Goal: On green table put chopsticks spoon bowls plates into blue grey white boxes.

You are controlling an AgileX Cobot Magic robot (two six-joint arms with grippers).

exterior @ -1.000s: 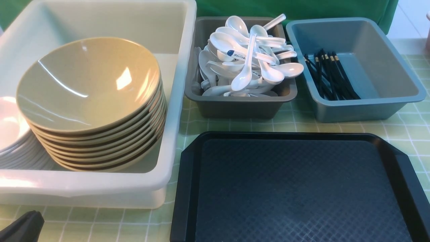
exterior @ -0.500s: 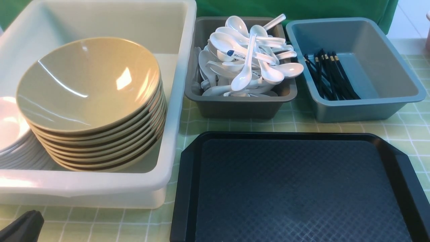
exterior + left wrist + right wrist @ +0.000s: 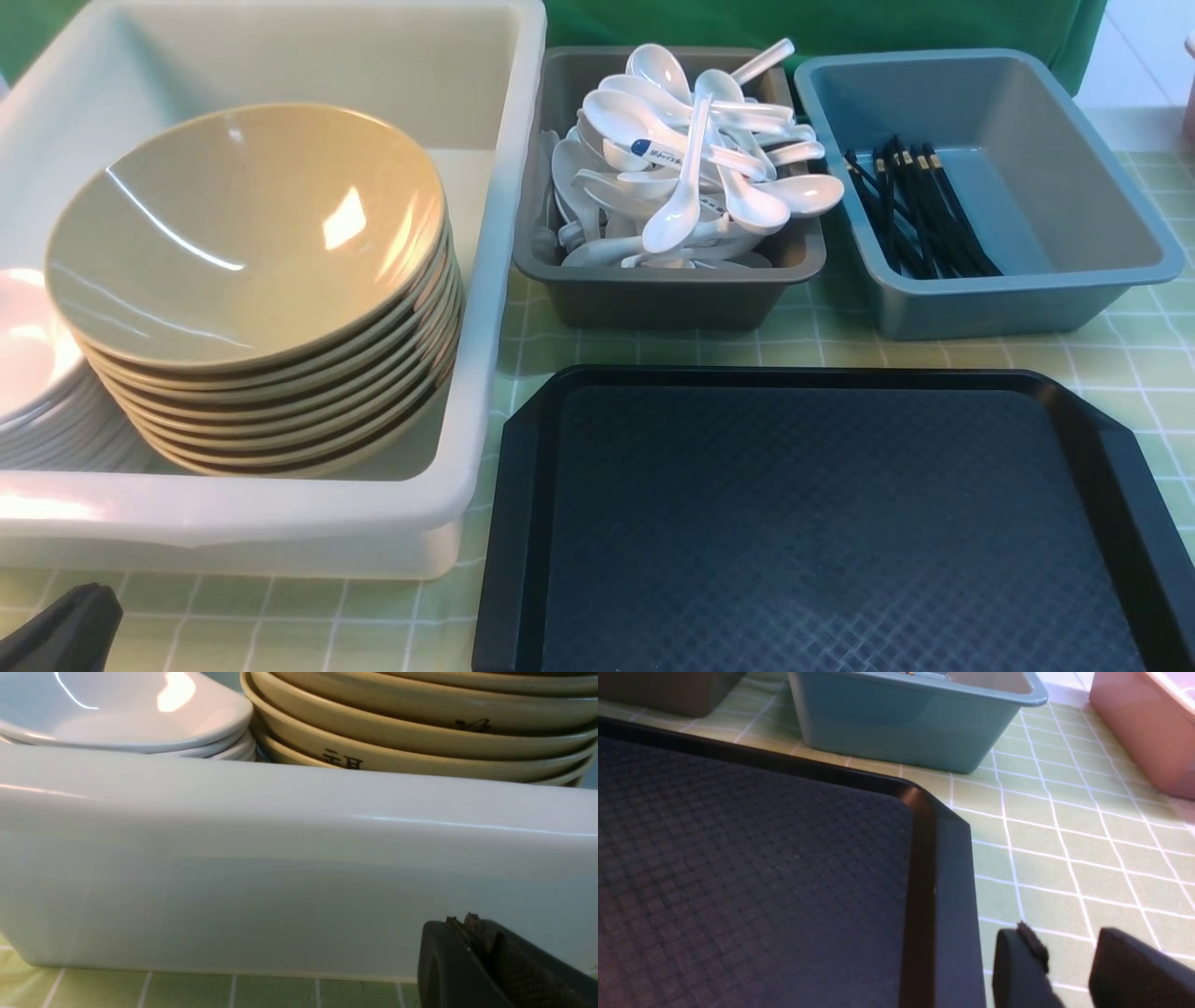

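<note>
Currently, by station:
Left hand (image 3: 472,933): fingers pressed together, holding nothing; low over the worktop (image 3: 373,625), just beside the near wall of the white box (image 3: 280,882).
Right hand (image 3: 1069,961): fingers narrowly apart, bare cloth showing between them, nothing held; just off the black tray's (image 3: 840,523) right corner.
Black tray: rectangular, clipped corners, diamond-textured floor, raised glossy rim.
White box: smooth, glossy plastic, rounded rim; holds one stack of tan bowls (image 3: 252,280), about nine counted, beside a stack of white plates (image 3: 37,373).
Grey box (image 3: 667,289): heaped white glossy spoons (image 3: 691,168), too many to count.
Blue box (image 3: 990,299): black chopsticks (image 3: 920,210) along its left side; right half open.
Worktop: green cloth, white grid; narrow strips between boxes and tray.
Pink bin (image 3: 1143,728): right of the blue box.
</note>
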